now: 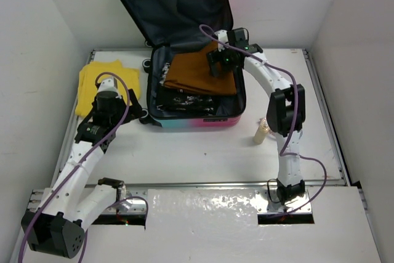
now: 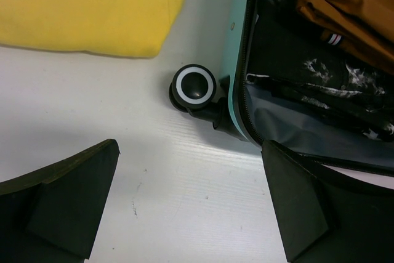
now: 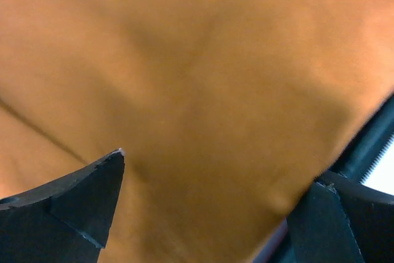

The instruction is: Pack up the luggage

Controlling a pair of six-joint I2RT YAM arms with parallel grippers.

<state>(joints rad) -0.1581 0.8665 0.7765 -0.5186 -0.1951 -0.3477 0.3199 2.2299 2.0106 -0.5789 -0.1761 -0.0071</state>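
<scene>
Left wrist shows luggage point(image 2: 236, 47) wheel point(image 2: 194, 85); right wrist mostly orange cloth point(image 3: 197, 60) — left gripper point(image 2: 188, 146), right gripper point(image 3: 217, 169) wide

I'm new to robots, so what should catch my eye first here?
The open luggage at the far side of the table, lid propped up, with an orange-brown garment on dark printed clothes inside. The right end effector hovers open over that garment. A folded yellow cloth lies left of the case.
</scene>
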